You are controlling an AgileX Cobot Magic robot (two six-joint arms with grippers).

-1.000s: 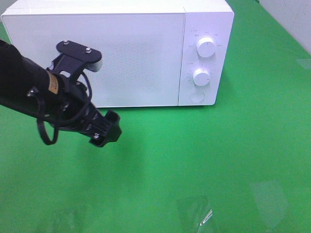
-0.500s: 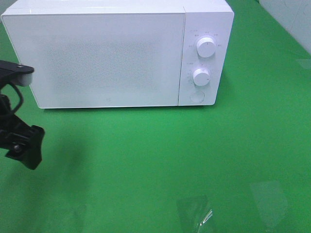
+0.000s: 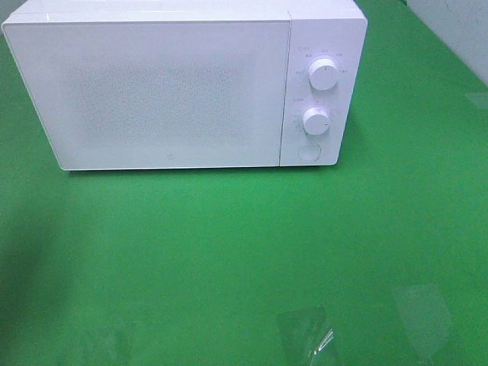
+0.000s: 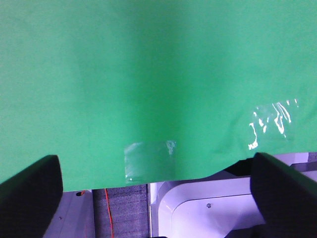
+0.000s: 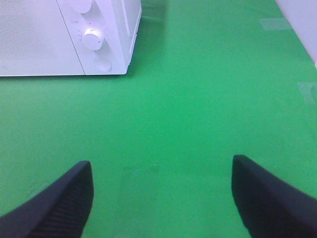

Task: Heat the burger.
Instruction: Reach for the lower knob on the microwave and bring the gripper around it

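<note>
The burger is out of view in every frame. A white microwave (image 3: pixel 183 84) stands at the back of the green table with its door shut; it also shows in the right wrist view as the microwave (image 5: pixel 69 37). Neither arm appears in the high view. My left gripper (image 4: pixel 158 198) is open over the green cloth near the table's edge, nothing between its dark fingers (image 4: pixel 29 193). My right gripper (image 5: pixel 163 198) is open too, over bare green cloth in front of the microwave's control side, with empty space between its fingers (image 5: pixel 54 201).
Two white knobs (image 3: pixel 323 75) and a round button (image 3: pixel 309 152) sit on the microwave's right panel. Clear tape patches (image 3: pixel 305 332) lie on the green cloth near the front. In the left wrist view the cloth's edge (image 4: pixel 163 179) ends above a white frame.
The left arm, which reached in front of the microwave door a second ago, has pulled back to the left and out of the high view.
</note>
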